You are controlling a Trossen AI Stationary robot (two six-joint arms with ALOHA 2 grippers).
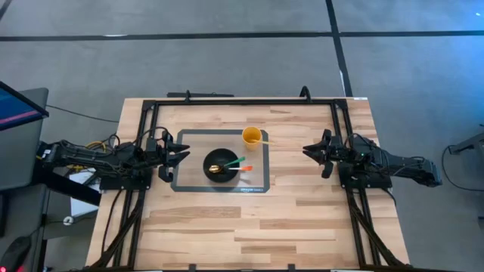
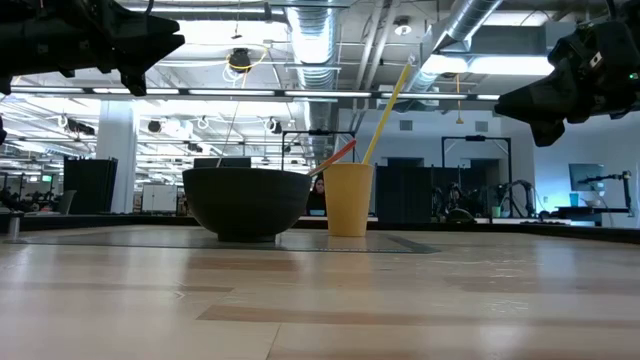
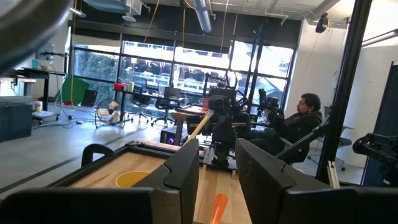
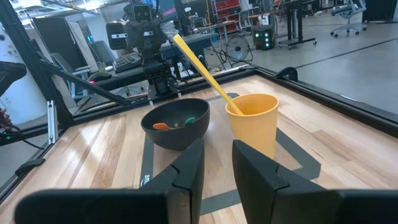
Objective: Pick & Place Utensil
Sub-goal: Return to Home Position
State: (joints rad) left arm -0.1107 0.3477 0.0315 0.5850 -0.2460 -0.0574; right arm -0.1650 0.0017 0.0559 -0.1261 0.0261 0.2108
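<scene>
Right pincer (image 4: 216,152), tapered yellow cup (image 4: 254,122)

**Low view:** the wall of the black bowl (image 2: 246,200) conceals its contents; only an orange handle tip (image 2: 343,152) clears the rim. The lower end of the yellow straw (image 2: 388,108) is lost inside the yellow cup (image 2: 348,198). The left arm (image 2: 90,40) and right arm (image 2: 580,70) are cropped by the top edge.

**Left wrist view:** the left gripper (image 3: 216,149) covers the cup except a slice of rim.

**Right wrist view:** the right gripper (image 4: 217,146) masks the cup's foot.

**High view:** the utensils in the bowl are small but distinguishable.
</scene>
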